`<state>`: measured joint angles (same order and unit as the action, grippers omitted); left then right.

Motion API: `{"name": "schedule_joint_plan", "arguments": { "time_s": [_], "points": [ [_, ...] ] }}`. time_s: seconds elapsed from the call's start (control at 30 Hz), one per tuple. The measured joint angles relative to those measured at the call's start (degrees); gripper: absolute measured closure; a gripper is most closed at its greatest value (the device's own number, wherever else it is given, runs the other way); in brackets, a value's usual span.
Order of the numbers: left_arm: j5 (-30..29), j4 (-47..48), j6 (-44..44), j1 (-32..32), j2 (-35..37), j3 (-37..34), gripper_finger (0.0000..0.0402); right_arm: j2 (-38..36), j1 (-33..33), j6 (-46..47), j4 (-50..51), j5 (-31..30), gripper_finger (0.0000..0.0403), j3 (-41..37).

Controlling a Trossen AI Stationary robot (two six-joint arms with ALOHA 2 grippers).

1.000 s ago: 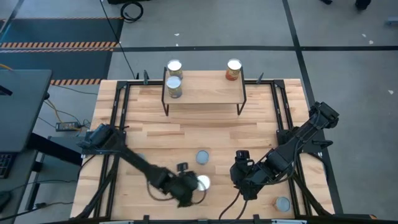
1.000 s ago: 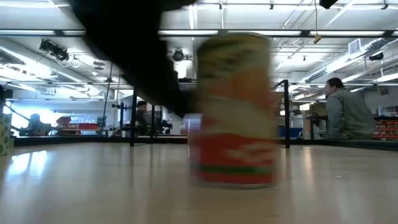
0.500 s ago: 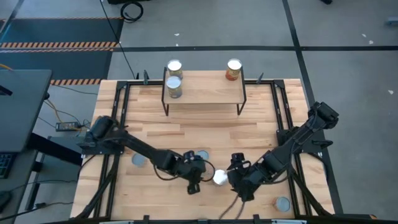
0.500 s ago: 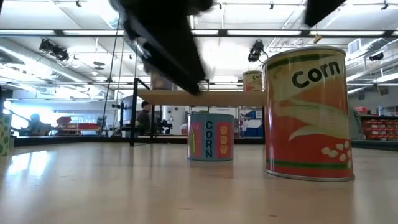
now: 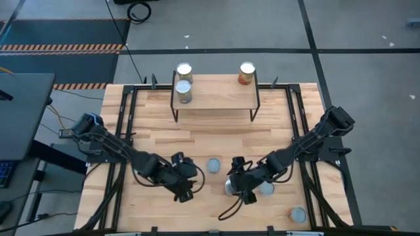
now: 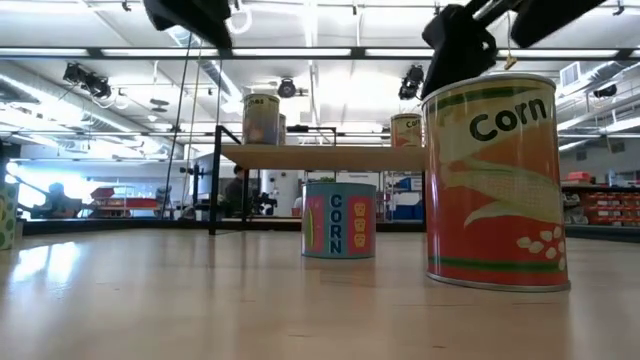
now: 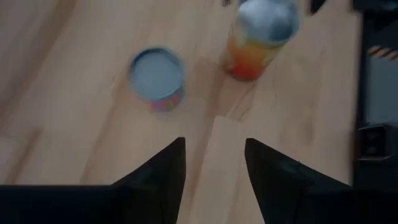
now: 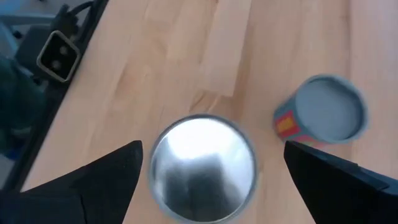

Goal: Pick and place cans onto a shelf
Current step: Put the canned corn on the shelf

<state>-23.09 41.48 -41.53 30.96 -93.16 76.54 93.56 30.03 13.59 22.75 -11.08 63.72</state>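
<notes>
An orange corn can (image 5: 230, 189) with a silver top (image 8: 202, 165) stands upright on the table near its front middle. My right gripper (image 8: 212, 146) is open just above it, one finger on each side of the top and touching nothing; the low view shows this gripper (image 6: 460, 45) over the can (image 6: 495, 180). My left gripper (image 5: 186, 191) hangs open to the can's left, above the table, with nothing between its fingers (image 7: 214, 146). A short blue can (image 5: 214, 165) stands just behind. The shelf (image 5: 215, 95) at the far edge carries three cans (image 5: 184, 70) (image 5: 184, 92) (image 5: 247, 72).
Another bluish-topped can (image 5: 266, 189) sits under my right arm, and one more (image 5: 298, 214) stands at the near right corner. Black rails (image 5: 125, 131) run along the table's sides. Bare wood lies between the shelf and the grippers.
The orange corn can has slid toward the table's right and now stands still. My left gripper has risen and drawn back toward the left, away from the can. My right gripper has come down and toward the left, over the can's top.
</notes>
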Motion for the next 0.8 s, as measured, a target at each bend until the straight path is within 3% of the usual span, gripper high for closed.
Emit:
{"name": "schedule_joint_plan", "arguments": {
  "time_s": [0.6,0.8],
  "points": [
    [-1.25,3.79,-1.85,0.20,0.27,0.00,0.0230,0.31,-0.19,0.03,-12.27,3.02,0.0004,-9.68],
    [5.81,3.79,-2.92,0.07,2.41,0.00,0.0230,0.29,-0.15,-5.94,-20.63,3.31,0.0014,-12.44]
  ]
}}
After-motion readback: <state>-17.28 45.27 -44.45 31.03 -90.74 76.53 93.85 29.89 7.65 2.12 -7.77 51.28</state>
